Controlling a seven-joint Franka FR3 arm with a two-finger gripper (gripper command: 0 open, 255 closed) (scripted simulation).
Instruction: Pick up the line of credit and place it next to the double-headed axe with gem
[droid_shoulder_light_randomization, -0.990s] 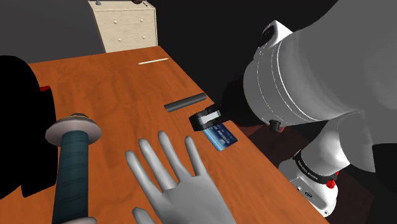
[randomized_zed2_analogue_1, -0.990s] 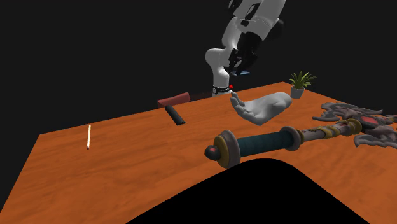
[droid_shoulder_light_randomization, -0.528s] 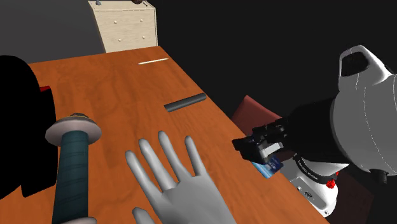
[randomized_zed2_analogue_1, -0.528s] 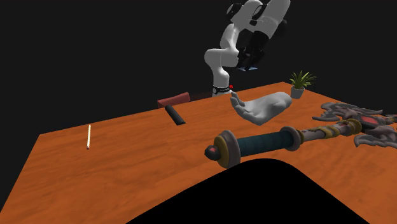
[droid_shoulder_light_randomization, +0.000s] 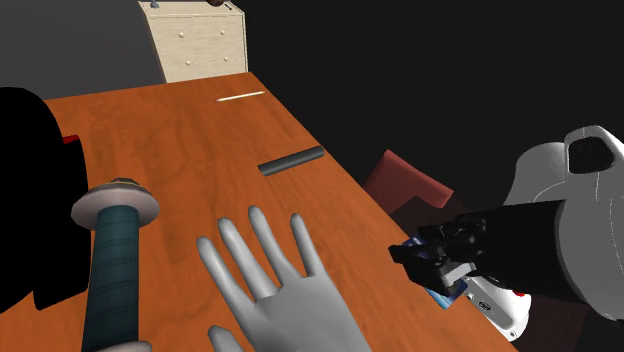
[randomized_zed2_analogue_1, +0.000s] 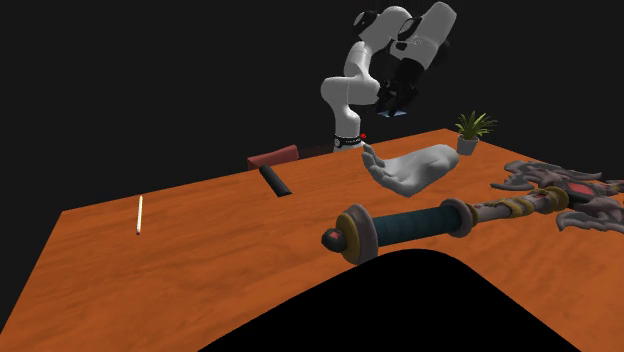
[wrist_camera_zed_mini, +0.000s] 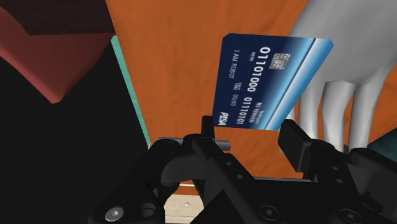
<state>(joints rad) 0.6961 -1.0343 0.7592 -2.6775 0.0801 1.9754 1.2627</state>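
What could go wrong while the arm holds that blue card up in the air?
1. The gripper clasps the blue card only by its lower edge, so the card might slip or twist loose.
2. The edge of the table runs close beside the card, so a drop here could send it off the table.
3. The grey hand model lies between the gripper and the axe, so a low path could bump it.
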